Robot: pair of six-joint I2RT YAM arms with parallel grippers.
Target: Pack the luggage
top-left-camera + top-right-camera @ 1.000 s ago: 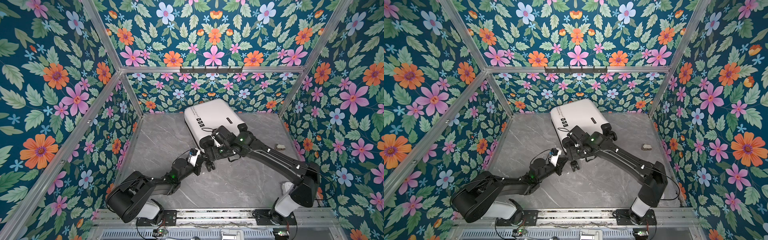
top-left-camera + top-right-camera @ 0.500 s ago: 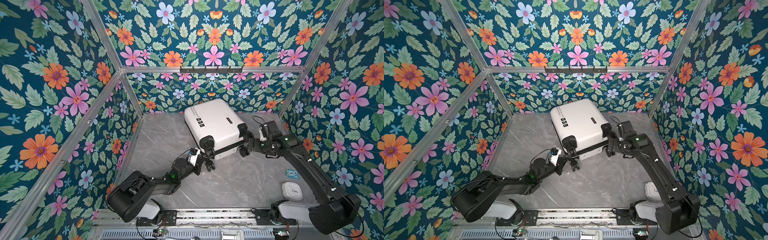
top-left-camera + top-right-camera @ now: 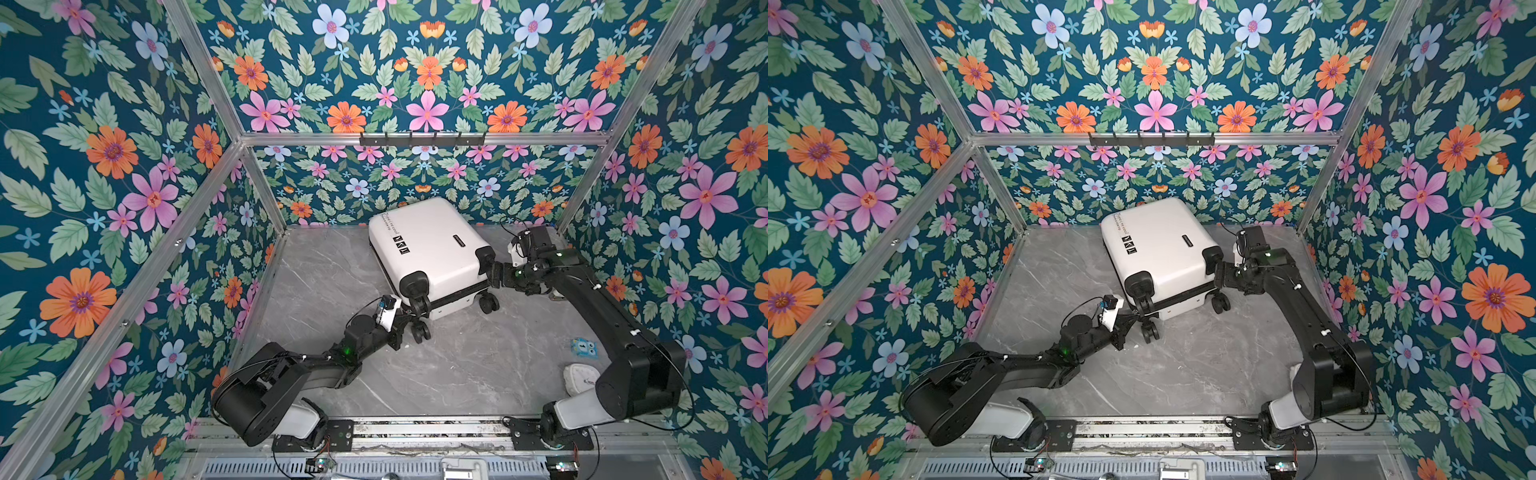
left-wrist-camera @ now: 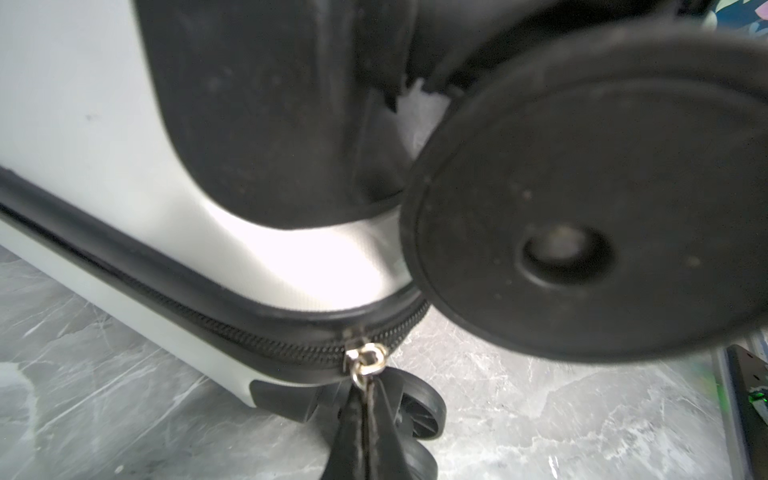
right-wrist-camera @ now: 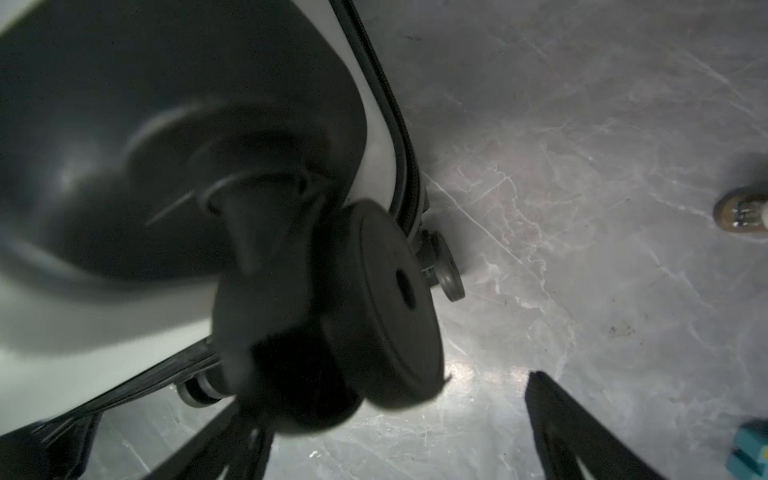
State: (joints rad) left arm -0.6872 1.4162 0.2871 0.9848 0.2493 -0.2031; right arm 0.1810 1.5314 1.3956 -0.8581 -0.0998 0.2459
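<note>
The luggage (image 3: 428,245) (image 3: 1158,245), a white hard-shell suitcase with black wheels, lies closed on the grey marble table in both top views. My left gripper (image 3: 409,319) (image 3: 1134,318) (image 4: 365,392) is at its near left corner, shut on the metal zipper pull (image 4: 365,360) below a black wheel (image 4: 590,199). My right gripper (image 3: 492,272) (image 3: 1221,274) (image 5: 390,415) stands open at the right-hand corner. The upper wheel (image 5: 374,311) sits between its fingers, near one finger and apart from the other finger (image 5: 557,419).
A small teal item (image 3: 584,348) (image 5: 748,453) and a white rounded object (image 3: 579,378) lie by the right arm's base. A small round object (image 5: 742,214) lies on the table right of the suitcase. Floral walls enclose the table; a hook rail (image 3: 422,139) spans the back.
My right arm has swung from over the suitcase's front edge out to its right side, ending at the right-hand wheel. The left gripper has stayed shut on the zipper pull.
</note>
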